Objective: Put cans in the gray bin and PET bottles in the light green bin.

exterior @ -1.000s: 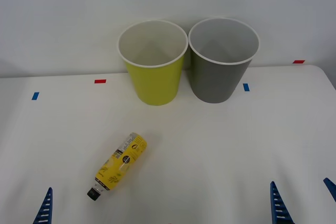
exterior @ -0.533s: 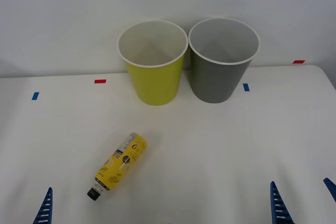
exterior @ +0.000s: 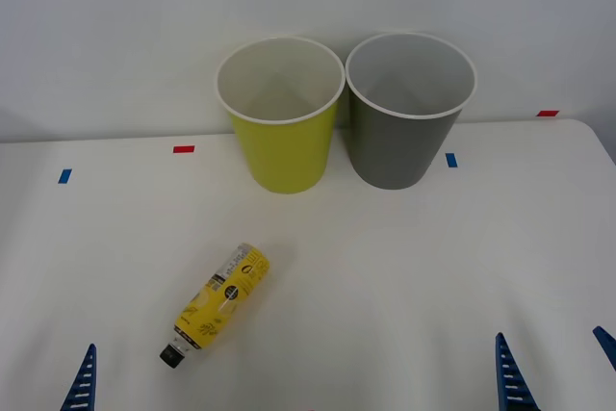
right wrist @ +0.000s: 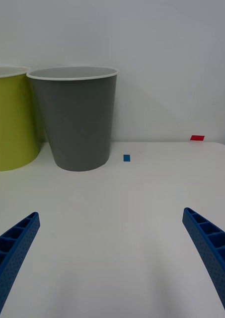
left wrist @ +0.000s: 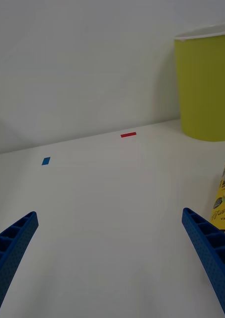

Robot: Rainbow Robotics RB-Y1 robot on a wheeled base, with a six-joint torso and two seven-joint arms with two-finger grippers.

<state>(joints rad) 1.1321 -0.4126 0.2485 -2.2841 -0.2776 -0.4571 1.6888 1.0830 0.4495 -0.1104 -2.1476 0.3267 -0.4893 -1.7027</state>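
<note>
Across the white counter (exterior: 404,267) in front of you, the two bins stand at the far edge against the wall, touching or nearly touching at the rims: the green bin (exterior: 281,115) to the robot's left, the gray bin (exterior: 409,109) to its right, both upright and, as far as the front view looks into them, with nothing inside. Nearer to you, on the left half of the counter, the bottle (exterior: 215,303) lies on its side, well apart from both bins. Its long axis runs on a diagonal: the dark cap points toward the robot and to its left, the base points away toward the green bin. No can is in sight, so the bottle is the one thing you have to sort, and nothing has been picked up yet. Your left gripper (left wrist: 112,258) hovers well above the counter at the near left edge, its blue fingers spread wide and holding nothing; in its wrist view the bottle's yellow label peeks in just beside one finger, so the bottle lies a little ahead and toward the robot's middle from it. Your right gripper (right wrist: 110,258) waits at the near right edge, fingers likewise spread and bare, facing the gray bin across bare counter. The left arm is clearly the nearer one; you would likely want its fingers turned across the bottle's diagonal rather than along it. Small tape marks (exterior: 183,149) in red and blue dot the far counter.
</note>
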